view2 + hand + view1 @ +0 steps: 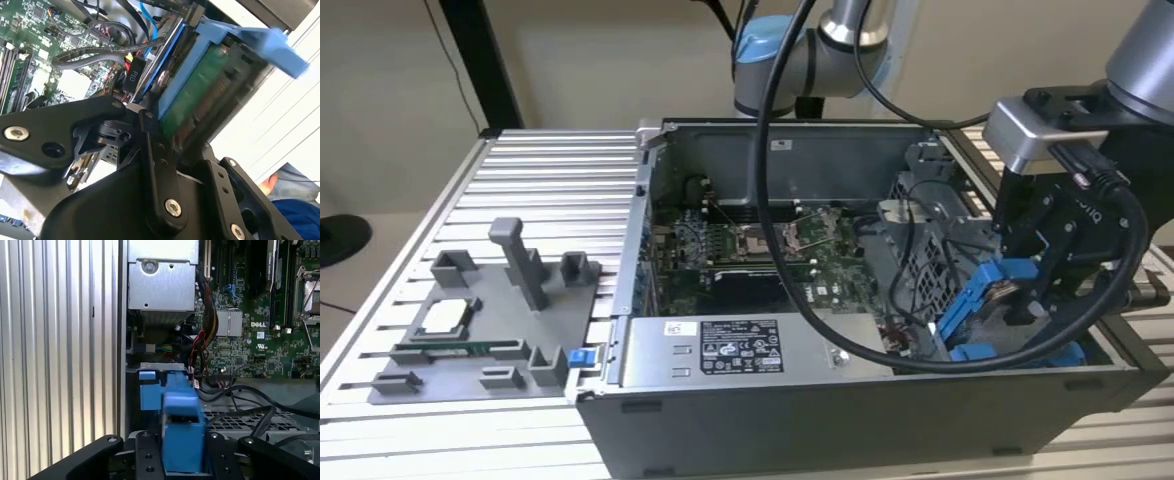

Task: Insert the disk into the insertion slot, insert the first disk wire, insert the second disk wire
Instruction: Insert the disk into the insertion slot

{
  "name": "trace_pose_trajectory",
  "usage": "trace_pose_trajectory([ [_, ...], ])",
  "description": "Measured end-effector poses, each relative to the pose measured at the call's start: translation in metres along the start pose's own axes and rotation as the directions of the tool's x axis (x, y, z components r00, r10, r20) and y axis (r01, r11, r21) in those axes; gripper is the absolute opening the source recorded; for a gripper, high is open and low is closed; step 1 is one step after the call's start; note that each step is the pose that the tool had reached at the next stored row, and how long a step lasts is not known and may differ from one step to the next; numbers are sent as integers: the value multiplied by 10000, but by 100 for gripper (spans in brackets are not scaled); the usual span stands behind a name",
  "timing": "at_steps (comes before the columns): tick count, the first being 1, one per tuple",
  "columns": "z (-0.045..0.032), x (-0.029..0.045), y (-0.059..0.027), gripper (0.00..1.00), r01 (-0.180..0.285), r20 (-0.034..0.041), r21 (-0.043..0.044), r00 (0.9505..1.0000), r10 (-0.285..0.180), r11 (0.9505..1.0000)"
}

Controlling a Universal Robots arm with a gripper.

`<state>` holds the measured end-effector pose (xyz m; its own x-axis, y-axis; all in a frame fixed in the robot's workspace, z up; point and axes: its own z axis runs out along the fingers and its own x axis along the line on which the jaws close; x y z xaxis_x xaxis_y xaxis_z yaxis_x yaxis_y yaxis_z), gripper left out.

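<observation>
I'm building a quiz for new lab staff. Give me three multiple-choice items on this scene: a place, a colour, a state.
1. In the exterior view, the grey plastic parts fixture with upright posts stands where, relative to the open grey metal computer case? A) to its left B) to its right C) inside it
2. What colour is the plastic carrier frame around the flat rectangular disk? A) red B) blue C) yellow
3. The black gripper is: A) open, empty B) shut on the disk C) shut on a cable
Answers: 1 A, it sits at the view's left; 2 B, it is bright blue; 3 B, it clamps the frame in both wrist views.
</observation>
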<state>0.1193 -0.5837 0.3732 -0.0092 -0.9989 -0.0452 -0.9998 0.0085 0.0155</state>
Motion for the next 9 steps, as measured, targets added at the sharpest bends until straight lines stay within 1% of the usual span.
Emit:
trace_pose_trajectory([
  [9, 0, 0, 0, 100, 2, -1, 0, 10000, -2, 10000],
])
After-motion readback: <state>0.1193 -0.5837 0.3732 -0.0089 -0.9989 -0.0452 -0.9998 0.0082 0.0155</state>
